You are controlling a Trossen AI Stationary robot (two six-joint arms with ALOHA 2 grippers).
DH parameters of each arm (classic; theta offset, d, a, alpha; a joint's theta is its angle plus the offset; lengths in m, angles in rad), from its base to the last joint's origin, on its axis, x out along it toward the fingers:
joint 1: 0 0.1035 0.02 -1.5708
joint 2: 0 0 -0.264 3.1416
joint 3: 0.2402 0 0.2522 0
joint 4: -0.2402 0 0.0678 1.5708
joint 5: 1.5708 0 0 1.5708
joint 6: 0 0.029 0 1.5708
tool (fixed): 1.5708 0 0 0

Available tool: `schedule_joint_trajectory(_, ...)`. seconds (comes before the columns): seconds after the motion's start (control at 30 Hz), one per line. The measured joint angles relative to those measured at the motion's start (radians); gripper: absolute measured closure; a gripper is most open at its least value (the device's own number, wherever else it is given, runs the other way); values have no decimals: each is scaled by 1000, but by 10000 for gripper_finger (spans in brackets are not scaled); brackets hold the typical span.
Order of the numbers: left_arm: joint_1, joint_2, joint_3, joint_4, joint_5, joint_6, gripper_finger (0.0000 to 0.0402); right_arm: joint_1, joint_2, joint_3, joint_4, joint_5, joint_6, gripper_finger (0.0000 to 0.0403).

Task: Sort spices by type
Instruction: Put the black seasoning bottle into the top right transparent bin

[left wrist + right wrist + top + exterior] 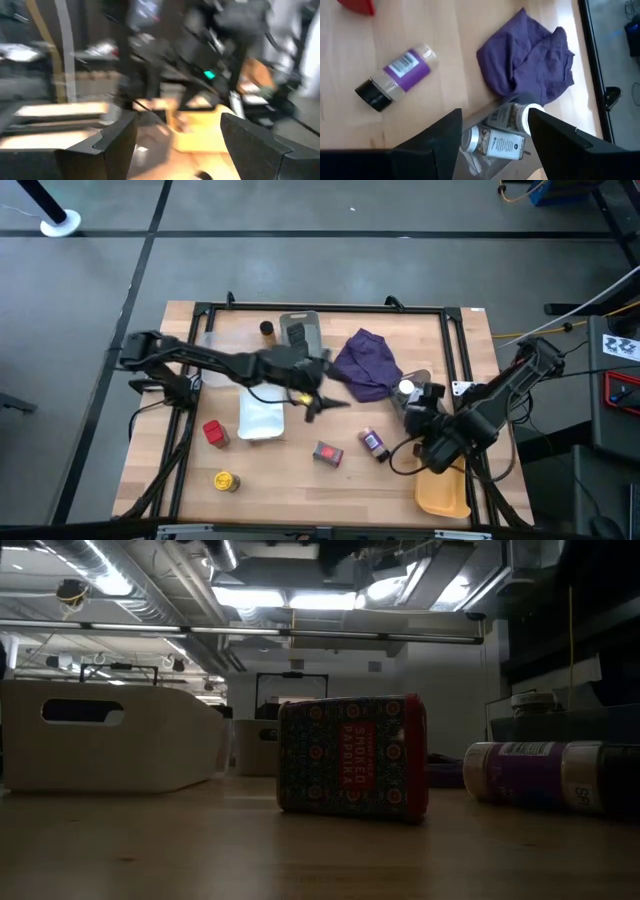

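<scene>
Left arm reaches across table centre, left gripper (318, 408) fingers apart. Right gripper (492, 132) fingers apart, near right edge.

The paprika tin (352, 756) is red with a dark dotted pattern. A purple-labelled jar (397, 76) has a black cap, and the cloth (530, 57) is purple. The worktop (290, 475) is pale wood, one tray (443, 492) yellow.

I'm in a lab or workshop: bare concrete floor (300, 260), exposed ceiling ducts (150, 600) and strip lights (290, 600), my wooden table (300, 480) framed in black rails.
</scene>
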Motion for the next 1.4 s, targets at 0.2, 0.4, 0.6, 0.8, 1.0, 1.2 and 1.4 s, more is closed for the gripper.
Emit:
schedule_joint_trajectory(0.2, -21, 203, 202, -122, 133, 66, 133, 0, -73, 0, 2, 4, 1, 175)
schedule_joint_trajectory(0.4, -38, 379, 334, -182, 196, 124, 133, 0, -103, 1, 10, 5, 1, 175)
schedule_joint_trajectory(0.6, -47, 522, 412, -179, 199, 155, 133, 0, -103, 0, 16, 6, 2, 175)
schedule_joint_trajectory(0.8, -59, 633, 465, -180, 198, 216, 133, 0, -103, 0, 18, 6, 2, 175)
schedule_joint_trajectory(1.0, -74, 706, 510, -214, 198, 271, 133, 0, -103, 0, 22, 6, 2, 175)
schedule_joint_trajectory(1.2, -77, 733, 513, -275, 186, 282, 133, 0, -103, -1, 46, 6, 2, 175)
schedule_joint_trajectory(1.4, -77, 730, 517, -375, 120, 286, 133, 0, -103, -1, 46, 6, 2, 175)
